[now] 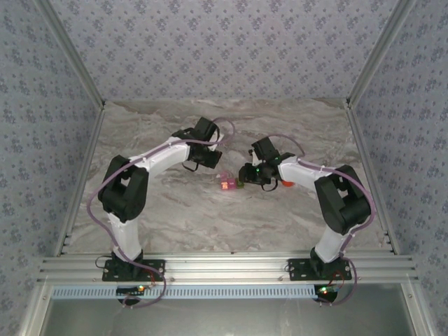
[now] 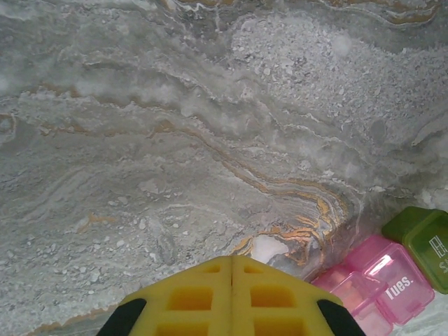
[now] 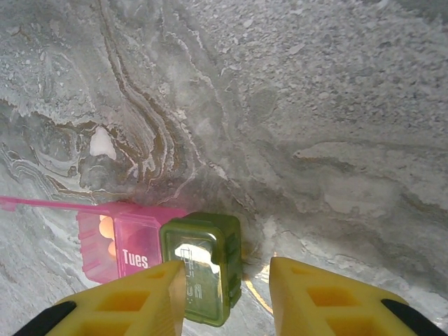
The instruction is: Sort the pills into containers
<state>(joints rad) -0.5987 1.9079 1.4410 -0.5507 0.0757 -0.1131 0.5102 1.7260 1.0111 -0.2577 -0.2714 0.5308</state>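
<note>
Left hand: yellow fingers pressed flat together, nothing between them, hanging over bare worktop. Pink box sits in the lower right corner of its wrist view, apart from the fingers.

Right hand: fingers spread partway, low over the boxes. Green box lies partly in the gap, tight against one finger, with clear daylight to the other. Not pinched. Can't tell if the near finger actually touches it.

Boxes: pink and green joined side by side, on the worktop about midway between the two arms, closer to the right hand. Pink one is marked "Tues", its lid swung open and sticking out sideways. Green one's lid is down. Something pale orange shows through the pink wall, too blurred to name.

Small white patch on the worktop near the pink box: pill or marble vein, can't tell.

From above, an orange thing peeks out beside the right arm, mostly hidden.
</note>
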